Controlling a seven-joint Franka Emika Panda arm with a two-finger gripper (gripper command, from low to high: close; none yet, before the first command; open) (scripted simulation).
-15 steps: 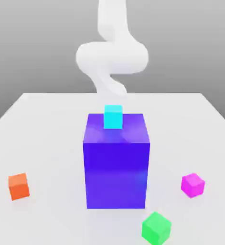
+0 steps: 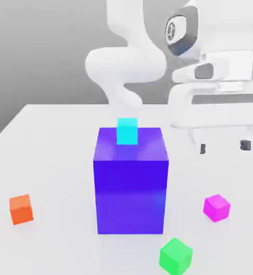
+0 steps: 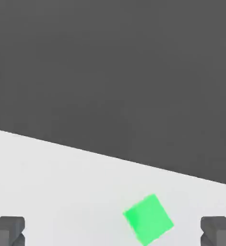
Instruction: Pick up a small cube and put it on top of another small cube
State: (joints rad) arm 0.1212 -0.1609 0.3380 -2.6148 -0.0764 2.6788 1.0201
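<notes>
While the claw (image 2: 224, 147) hung wide open and empty above the bench (image 2: 53, 161), the green cube (image 2: 175, 257) lay near the big blue block (image 2: 130, 188), whose top carried the cyan cube (image 2: 127, 131); the magenta cube (image 2: 217, 208) sat at the exterior view's right.

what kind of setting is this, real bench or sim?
Looks like a simulated tabletop test scene: a plain grey backdrop, flat-coloured cubes such as the orange one and green one around a big blue block, and a white robot arm.
</notes>
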